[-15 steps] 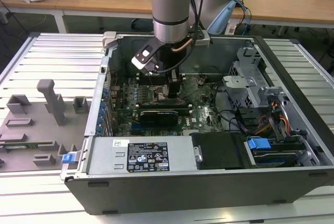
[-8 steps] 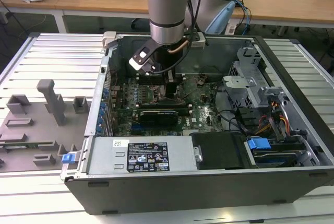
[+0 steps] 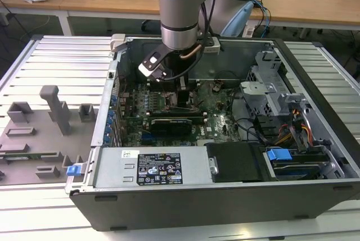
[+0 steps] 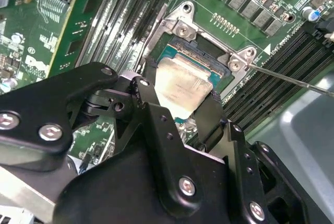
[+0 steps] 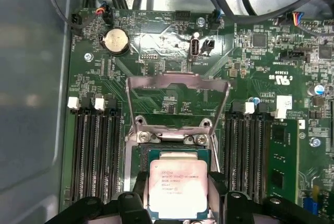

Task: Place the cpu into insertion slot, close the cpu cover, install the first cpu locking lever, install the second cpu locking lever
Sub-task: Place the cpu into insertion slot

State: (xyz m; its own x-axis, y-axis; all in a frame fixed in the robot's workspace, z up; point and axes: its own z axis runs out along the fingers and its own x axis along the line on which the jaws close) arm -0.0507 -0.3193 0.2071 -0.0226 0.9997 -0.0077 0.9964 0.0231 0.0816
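The claw (image 4: 180,97) is clenched on the cpu (image 5: 179,192). One black finger (image 4: 214,112) presses on each of two opposite sides. The cpu is low over the slot (image 4: 203,59), or just inside it. I cannot tell if it sits all the way down.

In the exterior view the claw is deep in the case (image 3: 225,201), at about 12 o'clock from the silver box (image 3: 112,168). A grey tray (image 3: 34,140) lies outside the case at 9 o'clock.

To do this step well, I think the cpu must stay flat, with its edges lined up with the slot walls. It should drop in softly with no push, since tiny pins bend easily. The claw should let go only when the cpu looks level all round. The cover (image 5: 177,81) stands up open by the slot, so the fingers should not bump it.

The cpu top is dull silver metal, smooth and a bit smudged, with a green rim. The cover is a thin grey metal frame with a big square hole. The board (image 5: 156,46) is green and bumpy with small parts. A thin shiny rod (image 4: 292,80) sticks out from one slot corner.
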